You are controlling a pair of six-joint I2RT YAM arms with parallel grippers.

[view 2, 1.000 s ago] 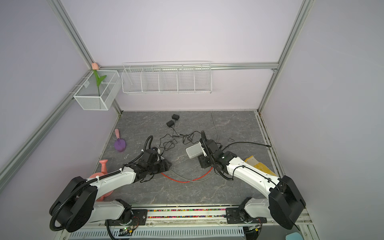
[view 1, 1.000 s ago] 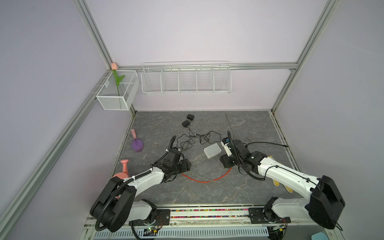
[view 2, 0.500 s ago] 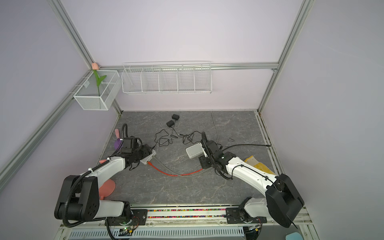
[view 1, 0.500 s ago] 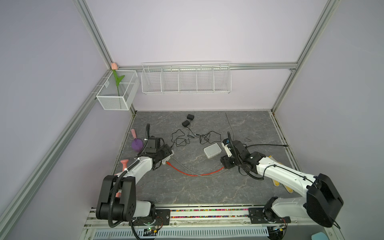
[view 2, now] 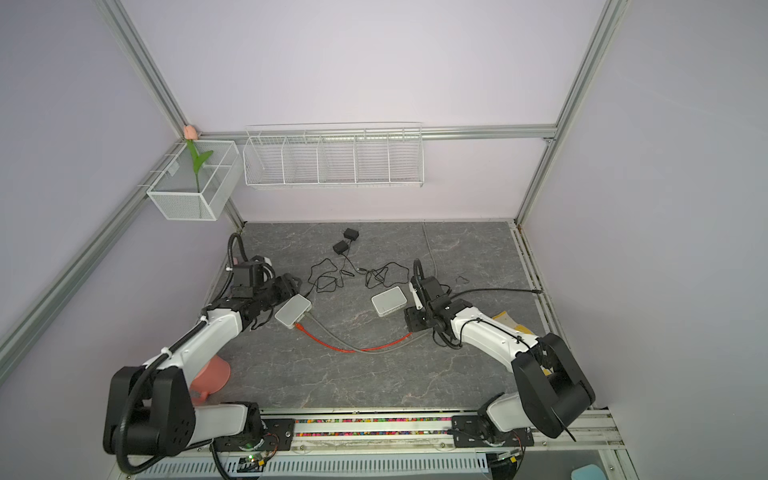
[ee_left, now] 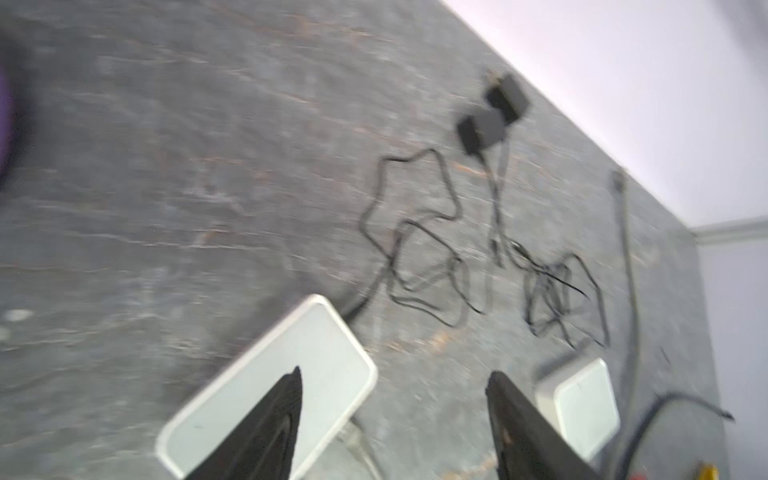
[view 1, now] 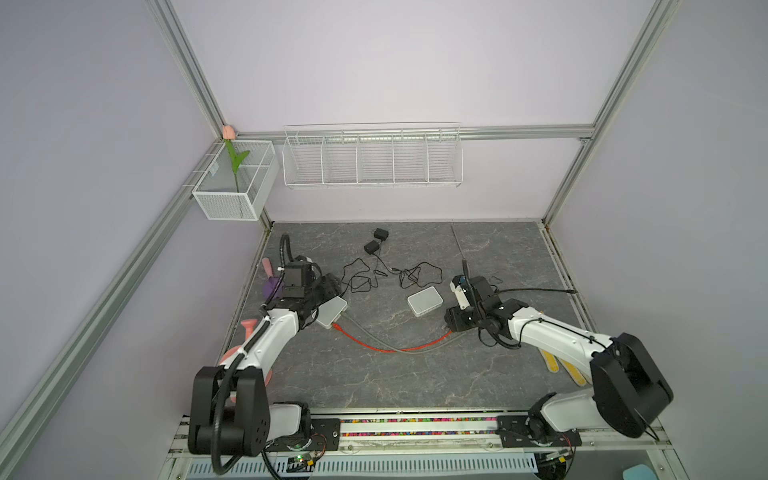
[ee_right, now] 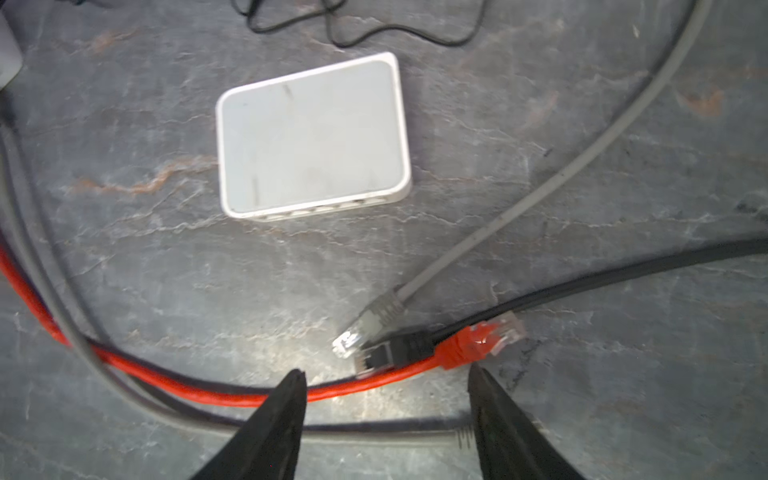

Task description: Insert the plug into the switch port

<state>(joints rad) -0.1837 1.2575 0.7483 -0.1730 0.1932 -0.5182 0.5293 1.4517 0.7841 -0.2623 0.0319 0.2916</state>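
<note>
The left gripper point(ee_left: 395, 372) has swung out left of the switch point(ee_right: 311, 137) and is hovering, jaws wide, by a second switch point(view 1: 331, 312). The right gripper point(ee_right: 385, 370), gaping, is hanging by the red plug point(ee_right: 482, 338) lying near the switch, beside a grey plug point(ee_right: 365, 328) and a black plug point(ee_right: 386, 349). Far behind, a mesh basket point(view 1: 232, 203) is holding a tulip point(view 1: 237, 160).

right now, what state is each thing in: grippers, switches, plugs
left gripper, open, empty
right gripper, open, empty, over the red cable
switch by left gripper, flat, grey cable seems plugged in
switch by right gripper, flat, visible ports look empty
red plug, loose, in no port
grey plug, loose, in no port
black plug, loose, in no port
</note>
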